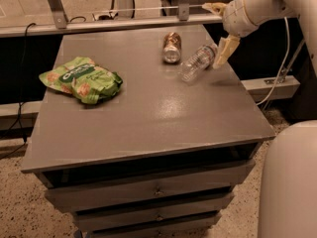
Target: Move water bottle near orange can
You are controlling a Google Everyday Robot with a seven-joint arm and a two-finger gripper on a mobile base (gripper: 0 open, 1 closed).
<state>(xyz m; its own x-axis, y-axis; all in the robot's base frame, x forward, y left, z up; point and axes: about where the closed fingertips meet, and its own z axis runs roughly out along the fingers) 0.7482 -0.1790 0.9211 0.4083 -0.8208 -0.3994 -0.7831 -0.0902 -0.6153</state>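
The gripper hangs over the far right corner of the counter. Its fingers are spread wide apart and hold nothing. The lower finger is just beside the cap end of the bottle. The bottle lies on its side near the far edge, toward the right. The can lies just to its left, very near but apart. A green bag lies by the left edge, well apart from both.
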